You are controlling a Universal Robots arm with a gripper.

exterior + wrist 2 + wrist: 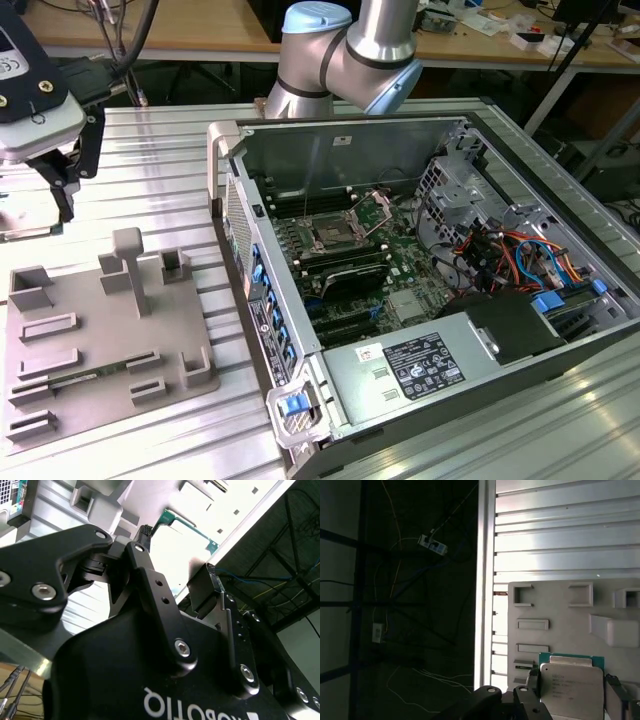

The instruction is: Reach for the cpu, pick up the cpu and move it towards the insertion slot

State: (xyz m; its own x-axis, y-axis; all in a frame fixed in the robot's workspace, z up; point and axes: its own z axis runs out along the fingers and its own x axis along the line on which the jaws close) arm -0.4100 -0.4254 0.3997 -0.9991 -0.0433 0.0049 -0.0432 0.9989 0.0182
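Closest in, black anodised gripper linkage with its two fingers (215,587) in the second wrist view. The gripper (572,692) in the first wrist view has the cpu (572,687) — small flat square chip, silvery metal top on a green board edge — sitting between the dark finger pads, one on each side. Jaws narrowed onto the chip and holding it.

In the exterior view the gripper (60,190), white rounded housing with black fingers, hangs at the exterior view's far left, above the ribbed aluminium table (150,160) and just beyond the far edge of the grey plastic fixture tray (90,350) with its rectangular recesses and upright posts. The chip itself can be made out there, partly cut off at the left edge.

First wrist view: the tray (560,615) lies under the chip, table slats beyond it, dark floor with loose cables past the table edge.

The insertion slot (333,237) — square socket with shiny metal frame and dark centre — sits on the green motherboard inside the open grey computer case (430,330), well apart from the gripper, toward the exterior view's right. Silver-and-blue arm joint (345,55) rises behind the case.
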